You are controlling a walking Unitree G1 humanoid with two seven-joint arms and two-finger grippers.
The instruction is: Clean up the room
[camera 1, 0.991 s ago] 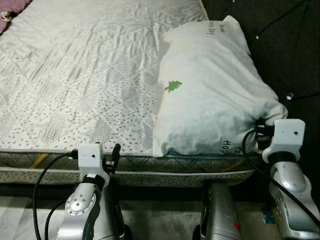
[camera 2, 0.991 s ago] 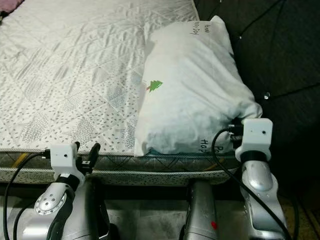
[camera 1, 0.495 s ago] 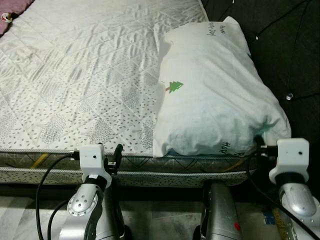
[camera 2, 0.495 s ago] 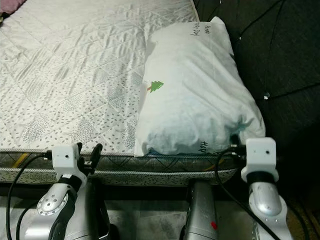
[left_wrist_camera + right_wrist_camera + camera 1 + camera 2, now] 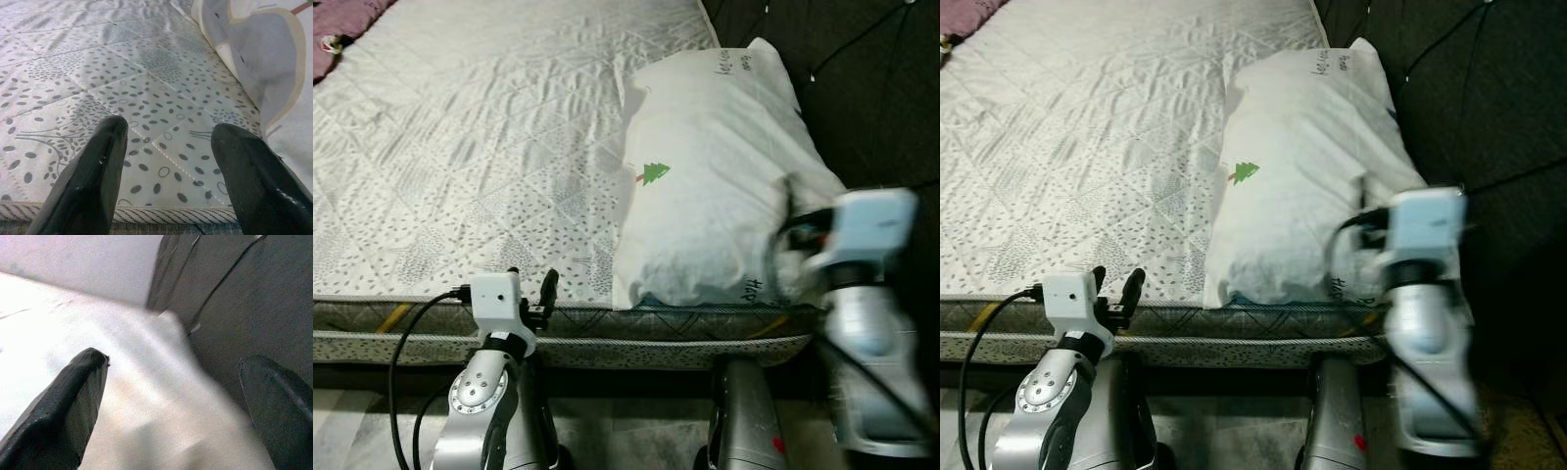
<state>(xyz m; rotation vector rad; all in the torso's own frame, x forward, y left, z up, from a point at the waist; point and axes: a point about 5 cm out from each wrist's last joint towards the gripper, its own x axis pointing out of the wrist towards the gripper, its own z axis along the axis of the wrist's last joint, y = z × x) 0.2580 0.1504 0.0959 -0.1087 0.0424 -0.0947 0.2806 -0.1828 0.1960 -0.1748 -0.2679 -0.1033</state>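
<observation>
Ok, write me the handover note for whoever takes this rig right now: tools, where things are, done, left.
Left tool: open, holding nothing, at the near edge of the mattress.
Right tool: open, holding nothing, above the near right end of the pillow; the arm is blurred in the head views, so it is moving.
Pillow: lies on the right side of the mattress, against the dark headboard.
Done: pillow looks placed.
Left: a small item lies at the far left corner, too small to identify; probably check it.
</observation>
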